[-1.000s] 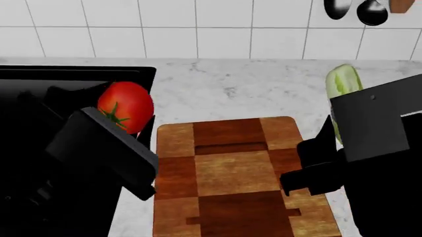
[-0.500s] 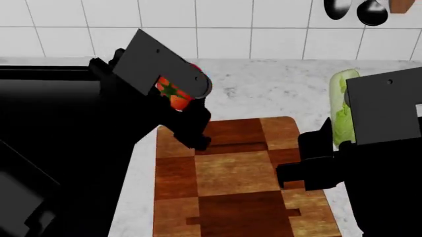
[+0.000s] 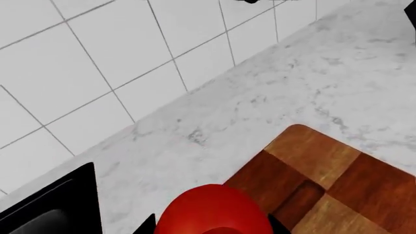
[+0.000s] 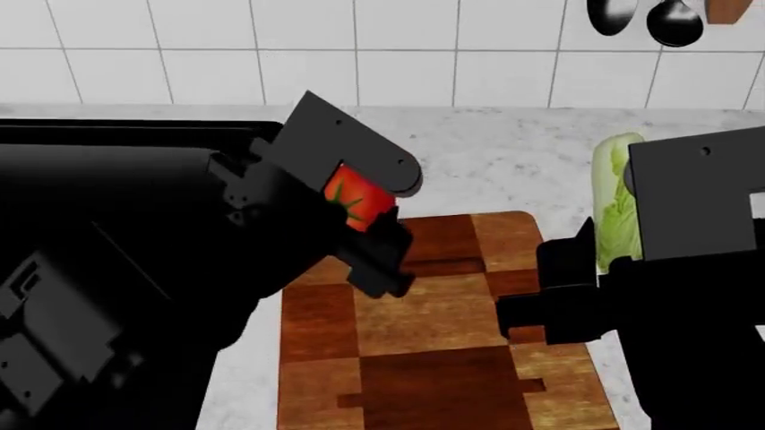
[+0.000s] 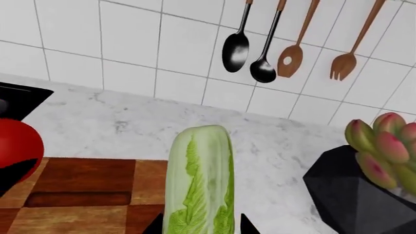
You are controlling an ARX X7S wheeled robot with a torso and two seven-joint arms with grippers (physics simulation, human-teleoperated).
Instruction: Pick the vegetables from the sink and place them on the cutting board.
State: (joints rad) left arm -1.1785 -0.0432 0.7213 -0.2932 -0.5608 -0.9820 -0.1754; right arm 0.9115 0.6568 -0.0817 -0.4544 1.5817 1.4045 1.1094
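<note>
1. Red and shiny, the tomato (image 4: pixel 350 199) sits between the left fingers (image 4: pixel 389 235), which are closed on it, up in the air over the far-left corner of the cutting board (image 4: pixel 418 322).
2. Seen from the head view, the tomato is at about 11 o'clock from the middle of the board.
3. The napa cabbage (image 4: pixel 615 202) is gripped by the right fingers (image 5: pixel 200 225), off the board at about 2 o'clock, over the tabletop (image 4: pixel 502 166).
4. Only the head view shows both arms at once, plus the black sink (image 4: pixel 120 134) at 9 o'clock.
5. The left wrist view shows just the tomato's round top (image 3: pixel 213 214), the board corner (image 3: pixel 318 180) and a bit of sink (image 3: pixel 52 209).
6. Only the right wrist view shows the whole row of spoons and forks (image 5: pixel 263 44) on the tile wall, and a black pot with a succulent (image 5: pixel 373 185).
</note>
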